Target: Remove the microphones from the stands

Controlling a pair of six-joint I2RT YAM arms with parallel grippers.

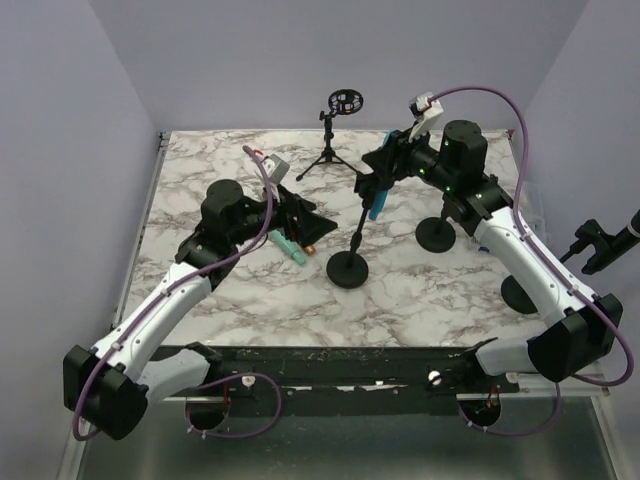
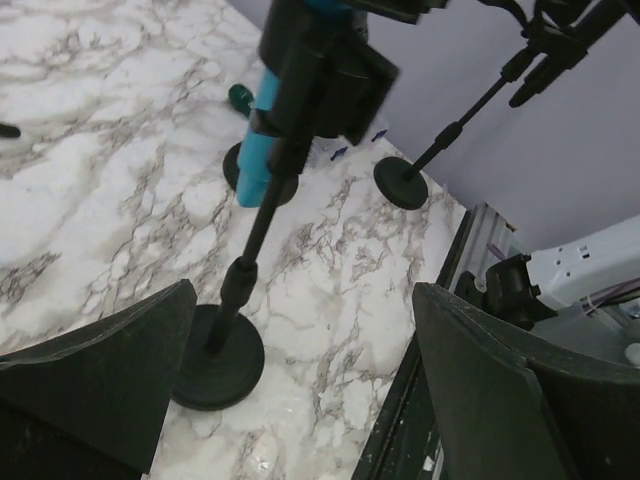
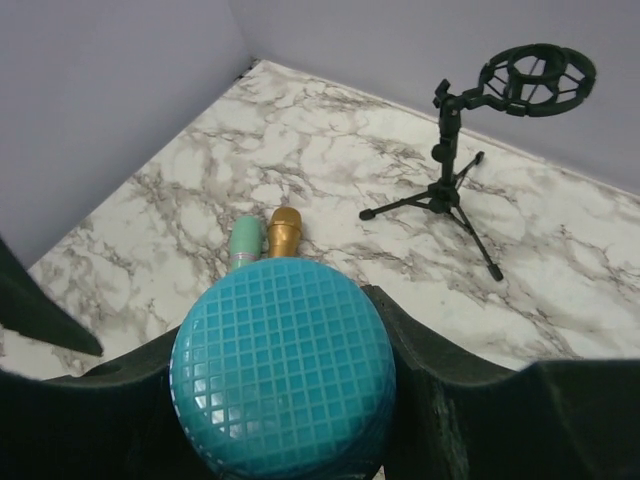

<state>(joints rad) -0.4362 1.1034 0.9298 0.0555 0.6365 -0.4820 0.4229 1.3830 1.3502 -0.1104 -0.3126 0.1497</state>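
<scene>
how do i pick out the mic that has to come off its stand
On the marble table, find the leaning round-base stand nearest the middle. The teal microphone sits at its top, gripped by the right end effector. Unlike the green microphone and gold microphone lying flat, it is raised off the table.

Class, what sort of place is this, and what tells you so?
Probably a robot test cell, not a studio: plain walls box in a marble-patterned table, a left arm and right arm are bolted at its near edge, and a teal microphone in its stand looks like a prop.
</scene>
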